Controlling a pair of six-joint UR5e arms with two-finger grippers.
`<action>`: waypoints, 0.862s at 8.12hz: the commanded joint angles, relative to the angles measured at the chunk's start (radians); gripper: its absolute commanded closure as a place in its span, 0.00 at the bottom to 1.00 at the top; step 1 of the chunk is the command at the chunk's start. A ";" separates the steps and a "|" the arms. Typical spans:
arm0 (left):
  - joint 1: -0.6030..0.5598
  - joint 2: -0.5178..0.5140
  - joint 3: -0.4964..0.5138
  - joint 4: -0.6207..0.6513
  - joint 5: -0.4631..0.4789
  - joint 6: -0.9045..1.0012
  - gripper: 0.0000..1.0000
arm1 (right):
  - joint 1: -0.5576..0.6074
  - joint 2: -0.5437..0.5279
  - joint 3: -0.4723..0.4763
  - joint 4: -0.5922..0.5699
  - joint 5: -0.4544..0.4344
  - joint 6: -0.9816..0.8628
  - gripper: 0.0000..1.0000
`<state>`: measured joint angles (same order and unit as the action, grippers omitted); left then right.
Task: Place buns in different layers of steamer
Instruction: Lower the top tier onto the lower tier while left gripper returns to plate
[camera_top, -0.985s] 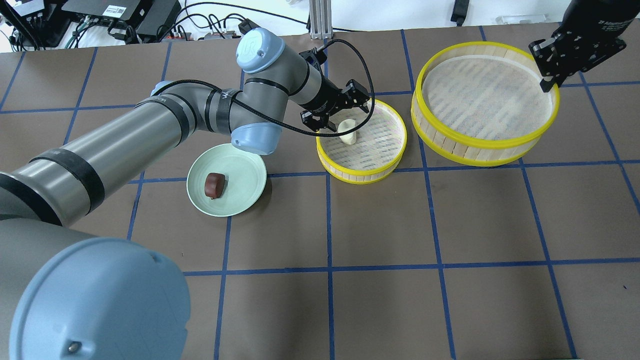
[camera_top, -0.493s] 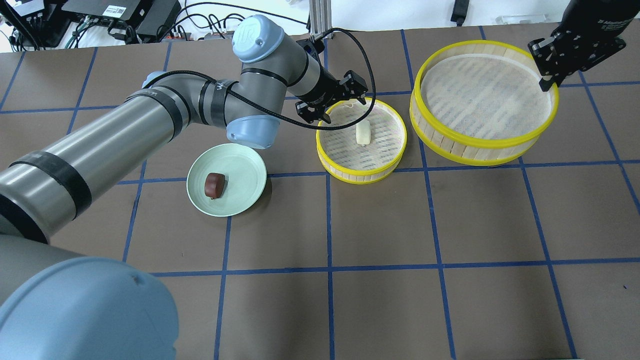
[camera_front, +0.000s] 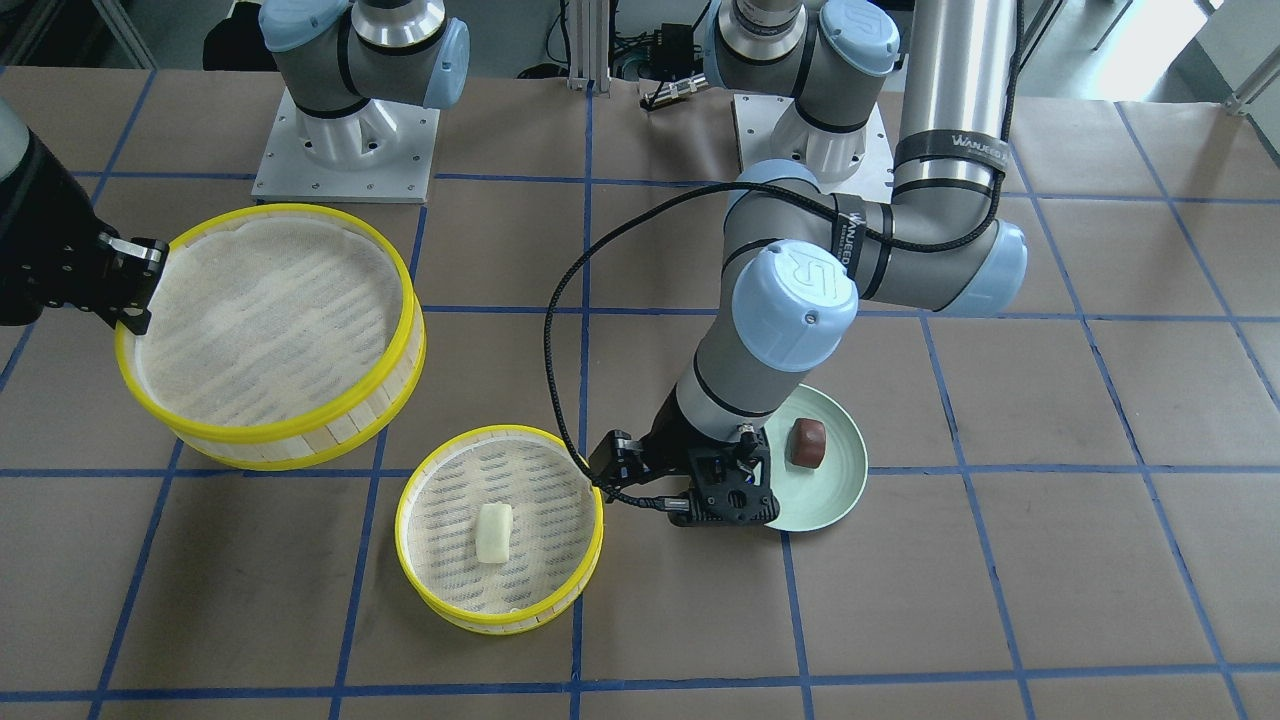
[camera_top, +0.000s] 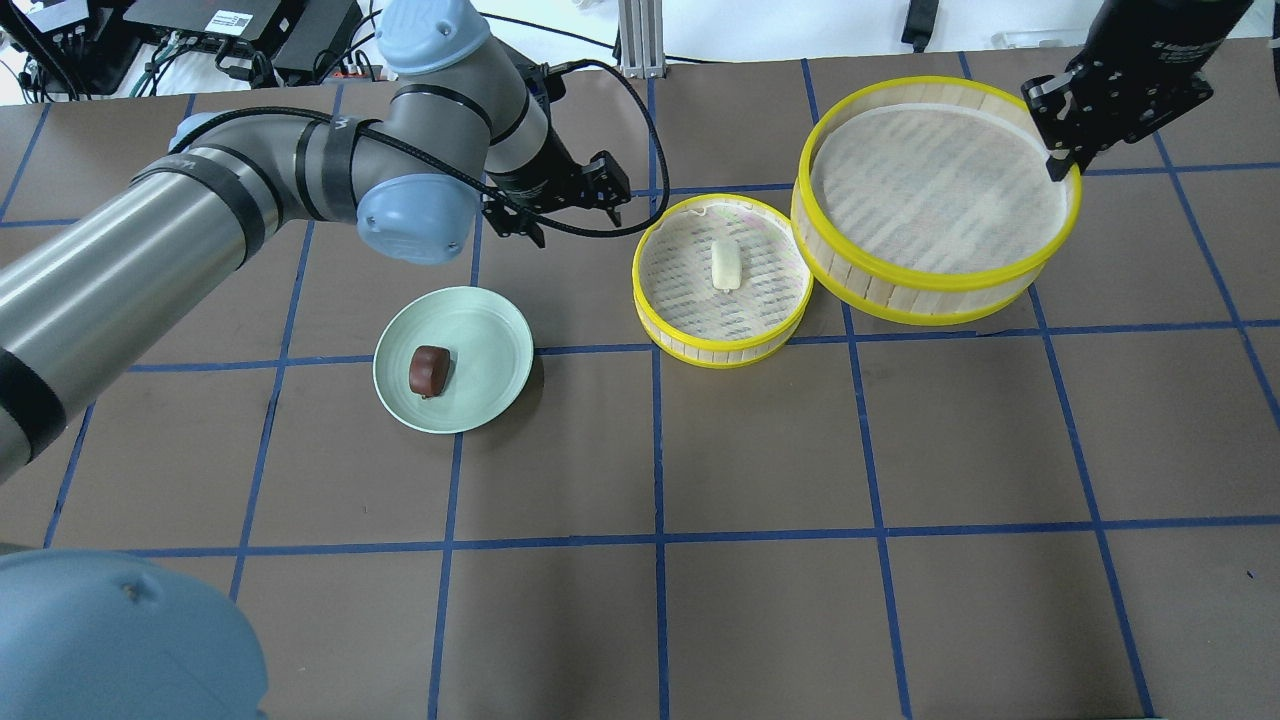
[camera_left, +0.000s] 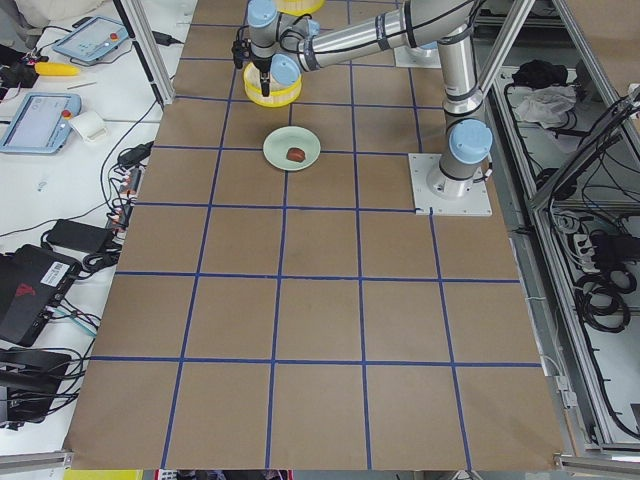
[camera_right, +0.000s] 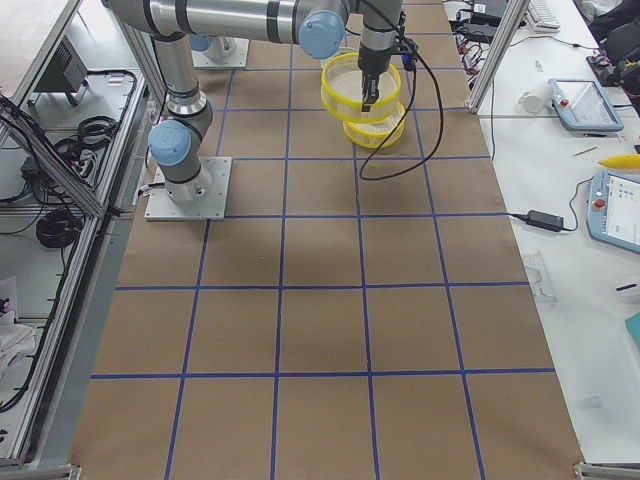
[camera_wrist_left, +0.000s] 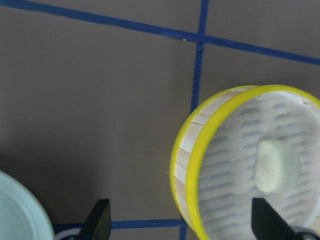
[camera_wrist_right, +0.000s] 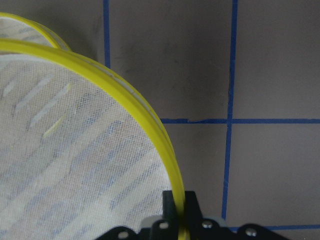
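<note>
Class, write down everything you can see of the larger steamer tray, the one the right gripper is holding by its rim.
The larger steamer tray is round, with bright yellow rims top and bottom, pale bamboo-slat sides and a whitish mesh liner. Nothing lies in it. The right gripper pinches its upper rim, one finger inside, one outside. It looks lifted off the table, close by the smaller tray; contact between them cannot be told.

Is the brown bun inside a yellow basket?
No, the brown bun lies on the green plate; only the white bun is in a basket.
</note>
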<state>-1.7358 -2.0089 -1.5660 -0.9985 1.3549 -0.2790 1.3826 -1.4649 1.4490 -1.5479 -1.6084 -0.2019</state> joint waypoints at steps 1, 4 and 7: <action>0.087 0.025 -0.025 -0.117 0.165 0.224 0.00 | 0.123 0.044 0.002 -0.072 -0.005 0.114 1.00; 0.188 0.055 -0.122 -0.118 0.225 0.523 0.00 | 0.249 0.181 0.004 -0.260 -0.022 0.240 1.00; 0.194 0.046 -0.233 -0.120 0.260 0.590 0.00 | 0.271 0.271 0.066 -0.418 -0.013 0.288 1.00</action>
<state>-1.5470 -1.9576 -1.7452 -1.1161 1.6025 0.2804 1.6359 -1.2408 1.4716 -1.8674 -1.6255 0.0552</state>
